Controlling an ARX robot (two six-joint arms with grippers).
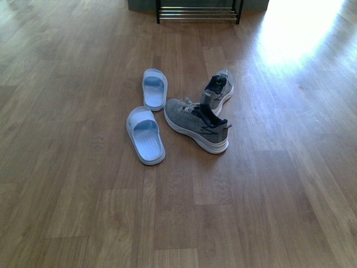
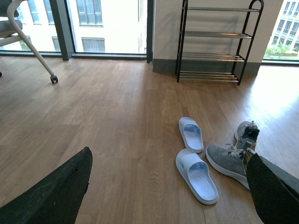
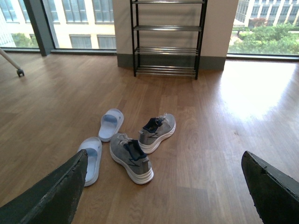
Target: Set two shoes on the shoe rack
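Two grey knit sneakers lie on the wood floor: the nearer sneaker (image 1: 196, 124) (image 3: 131, 157) (image 2: 227, 159) and the farther sneaker (image 1: 218, 89) (image 3: 157, 131) (image 2: 246, 134) just behind it. To their left lie two light-blue slides, the nearer slide (image 1: 145, 134) (image 2: 196, 175) (image 3: 90, 159) and the farther slide (image 1: 154, 88) (image 2: 191, 134) (image 3: 111, 124). The black shoe rack (image 1: 198, 12) (image 2: 213, 42) (image 3: 167, 37) stands by the far wall, its chrome tiers bare. My left gripper (image 2: 168, 186) and right gripper (image 3: 163, 186) are both open, held above the floor short of the shoes. Neither arm shows in the front view.
A chair leg with a caster (image 2: 54, 79) (image 3: 20, 73) stands far left near the windows. Bright sunlight falls on the floor (image 1: 295, 33) to the right of the rack. Bare wood floor surrounds the shoes on all sides.
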